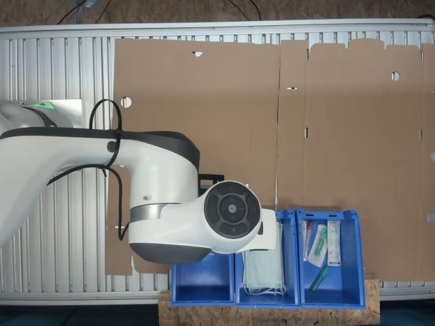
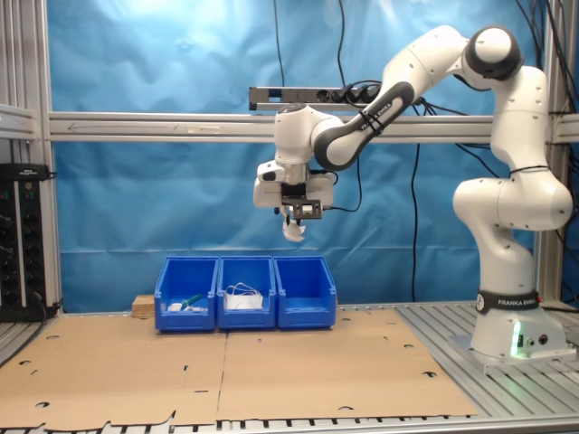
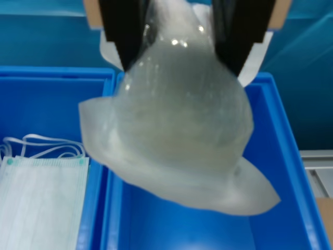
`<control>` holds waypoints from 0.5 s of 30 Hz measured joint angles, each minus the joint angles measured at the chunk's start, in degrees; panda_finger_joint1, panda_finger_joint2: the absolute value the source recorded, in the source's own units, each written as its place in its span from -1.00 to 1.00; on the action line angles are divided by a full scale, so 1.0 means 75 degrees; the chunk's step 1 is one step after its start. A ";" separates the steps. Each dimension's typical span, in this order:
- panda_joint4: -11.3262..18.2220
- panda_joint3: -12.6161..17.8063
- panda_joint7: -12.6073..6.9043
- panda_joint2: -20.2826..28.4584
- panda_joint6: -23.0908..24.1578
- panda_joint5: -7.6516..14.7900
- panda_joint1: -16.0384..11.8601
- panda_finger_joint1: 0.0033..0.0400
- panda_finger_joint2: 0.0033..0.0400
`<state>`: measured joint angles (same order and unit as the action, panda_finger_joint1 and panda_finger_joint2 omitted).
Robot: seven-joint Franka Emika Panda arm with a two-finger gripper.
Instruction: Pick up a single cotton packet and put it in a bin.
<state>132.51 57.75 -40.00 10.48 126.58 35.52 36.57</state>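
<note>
Pickup is done. The gripper (image 3: pixel 179 47) has its two dark jaws closed most of the way on the cotton packet (image 3: pixel 179 140), pinching its top edge; the rest of the clear plastic w/ the white pad hangs loose below the jaws. In the second exterior view the gripper (image 2: pixel 295 219) is high in the air w/ the packet (image 2: pixel 293 231) dangling under it, well above the row of three blue bins.

Straight below the jaws in the wrist view is the end bin (image 3: pixel 281 172), bare blue floor as far as I can see. Just beside it, off to one side of the jaws, is the middle bin (image 3: pixel 99 182) w/ a pale green face mask (image 3: pixel 41 205) inside. The third bin (image 1: pixel 352 261) w/ the long wrapped items (image 1: pixel 325 246) sits further along.

Left to do, I'd judge: come down toward the end bin, open the jaws, let the packet drop in. Approx. halfway through; packet not yet in any bin.
</note>
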 joint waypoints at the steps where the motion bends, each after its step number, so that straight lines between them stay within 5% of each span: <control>1: 0.0023 0.0040 0.0000 0.0068 -0.0009 0.0081 0.0000 -0.78 -0.78; 15: 0.0117 0.0389 0.0000 0.0443 -0.0325 0.0816 -0.0005 -0.78 -0.78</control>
<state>133.38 60.67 -40.00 13.80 124.14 41.64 36.53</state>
